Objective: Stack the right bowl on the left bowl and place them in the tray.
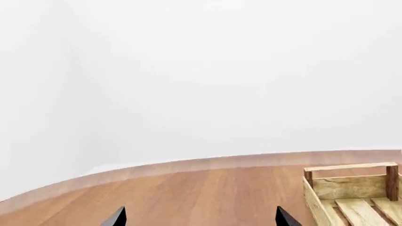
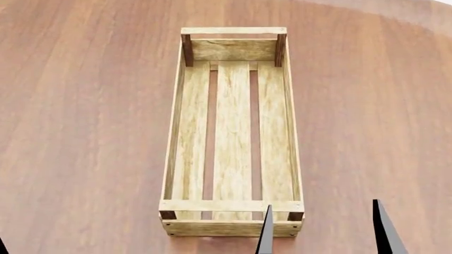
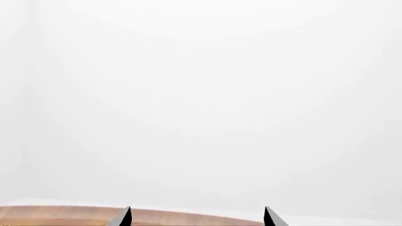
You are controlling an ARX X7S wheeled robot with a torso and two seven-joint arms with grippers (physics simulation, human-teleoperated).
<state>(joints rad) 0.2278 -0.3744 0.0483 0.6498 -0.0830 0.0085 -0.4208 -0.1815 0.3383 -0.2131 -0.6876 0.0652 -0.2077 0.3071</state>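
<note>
The tray (image 2: 232, 132), a long light-wood crate with three bottom slats and dark corner posts, lies empty in the middle of the head view; one end of the tray (image 1: 351, 188) also shows in the left wrist view. Neither bowl is in view in any frame. My right gripper (image 2: 325, 230) is open at the tray's near right corner, with one dark fingertip (image 2: 265, 233) over the near wall. In the right wrist view my right gripper (image 3: 198, 216) holds nothing. My left gripper (image 1: 201, 217) is open and empty above bare wood, to one side of the tray.
The brown wooden table (image 2: 84, 132) spreads all round the tray. Its curved far edge (image 1: 188, 165) meets a plain white background. The right wrist view shows mostly white wall above a strip of table edge (image 3: 63, 212).
</note>
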